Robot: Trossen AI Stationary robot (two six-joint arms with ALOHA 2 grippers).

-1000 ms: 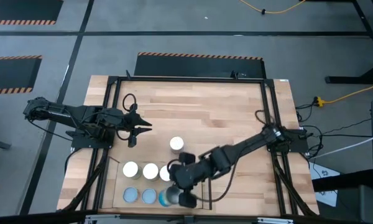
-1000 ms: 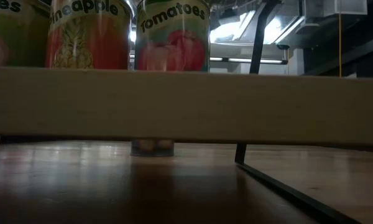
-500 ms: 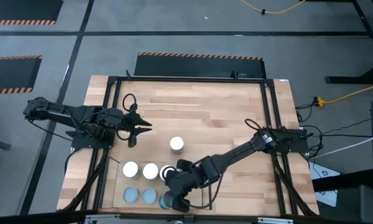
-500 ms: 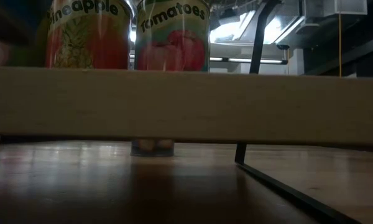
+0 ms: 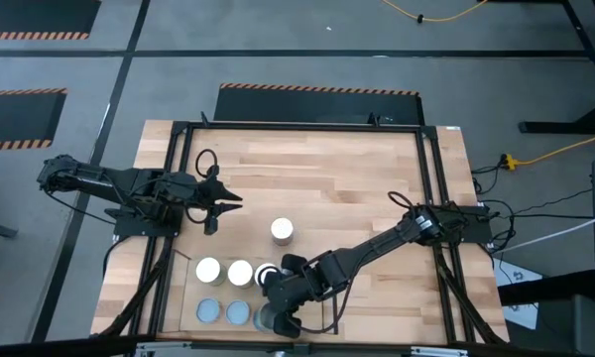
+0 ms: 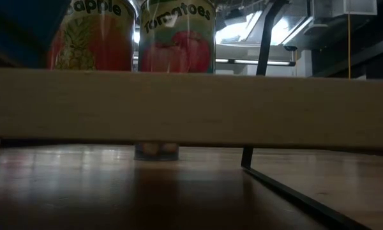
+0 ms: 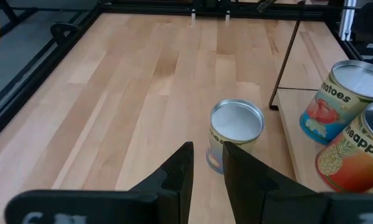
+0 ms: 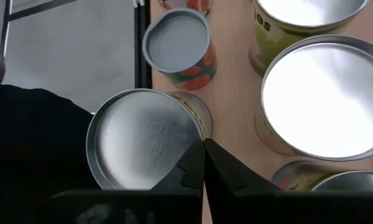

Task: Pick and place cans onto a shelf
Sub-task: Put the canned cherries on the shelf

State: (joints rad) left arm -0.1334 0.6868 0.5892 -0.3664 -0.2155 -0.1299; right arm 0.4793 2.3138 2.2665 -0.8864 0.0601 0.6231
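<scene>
- Left arm parked over the left side of the bench, left gripper (image 5: 225, 201) level, pointing inward, fingers (image 7: 177, 177) slightly apart, holding nothing.
- Right arm stretched diagonally toward the near edge, right gripper (image 5: 278, 315) pointing down, fingers (image 8: 221, 169) closed together.

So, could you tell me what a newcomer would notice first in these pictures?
Probably the right gripper, shut, low over the cans clustered on the shelf at the table's near edge. Next, the lone can standing on the table beyond the shelf. The left gripper waits at the table's left side.
</scene>
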